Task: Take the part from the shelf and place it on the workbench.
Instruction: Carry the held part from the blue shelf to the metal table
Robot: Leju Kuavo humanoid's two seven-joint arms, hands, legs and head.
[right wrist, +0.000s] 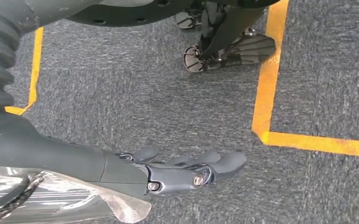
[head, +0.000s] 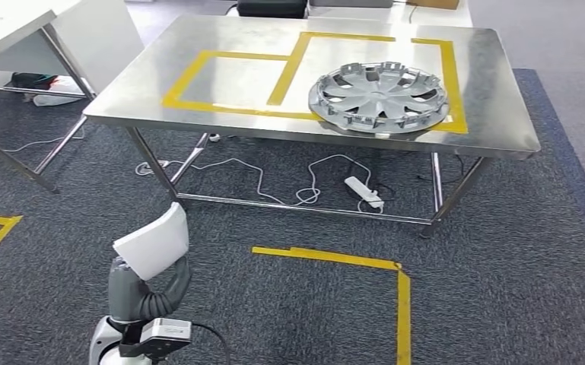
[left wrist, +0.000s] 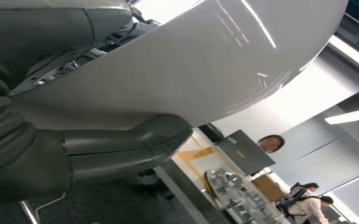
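I hold a white curved part in my left hand, low at the left of the head view, above the carpet and short of the workbench. Up close, the part lies across my left hand, with the thumb pressed under it. The steel workbench stands ahead, marked with yellow tape rectangles. A silver wheel cover lies on its right half. My right hand hangs over the grey carpet with its fingers stretched out and nothing in them.
A power strip and white cables lie on the floor under the workbench. Yellow tape marks the carpet in front of it. A white table stands at the far left. People stand beyond the workbench.
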